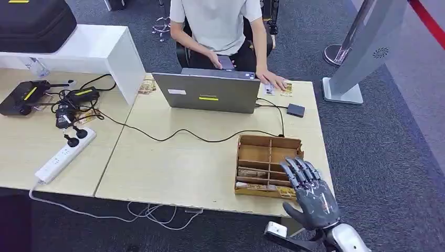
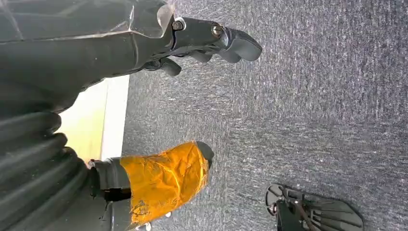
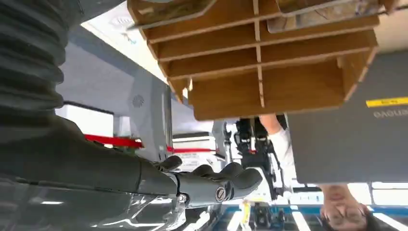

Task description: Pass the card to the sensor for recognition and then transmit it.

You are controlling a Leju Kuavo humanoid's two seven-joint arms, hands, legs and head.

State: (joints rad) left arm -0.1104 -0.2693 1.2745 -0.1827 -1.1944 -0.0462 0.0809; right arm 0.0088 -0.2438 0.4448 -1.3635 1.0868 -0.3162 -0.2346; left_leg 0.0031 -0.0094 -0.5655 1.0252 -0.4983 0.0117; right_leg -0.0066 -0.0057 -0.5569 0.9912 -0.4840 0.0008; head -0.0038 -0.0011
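Right hand (image 1: 307,186) raised at the near right edge of the table (image 1: 173,168), dark grey, fingers extended and apart, holding nothing. Fingertips overlap the near right part of the wooden card box (image 1: 267,164) in the head view; whether they touch it cannot be told. In the right wrist view the same hand (image 3: 211,185) lies flat, apart from the box (image 3: 260,62).

Card box: light brown wood, open top, divided by thin partitions into two columns of slots. Far slots appear bare. The near slots hold cards (image 1: 257,172) lying flat or slightly tilted, printed in brownish and yellowish tones; print too small to read. In the right wrist view the cards (image 3: 317,17) show a pale, glossy face with a mottled pattern.

Left hand (image 2: 211,41) hangs beside the table edge above grey carpet (image 2: 312,110), fingers extended, grasping nothing; an orange-wrapped part (image 2: 163,180) shows close by in that view.

On the far side of the table: a grey laptop (image 1: 207,93) with a yellow sticker, lid toward the robot. A small dark box (image 1: 296,110) lies just right of the laptop, cabled to it. A person (image 1: 218,31) in a pale shirt sits behind, one hand resting on further cards (image 1: 278,89) on the table. A white power strip (image 1: 65,155) and black cables (image 1: 73,107) lie on the left.
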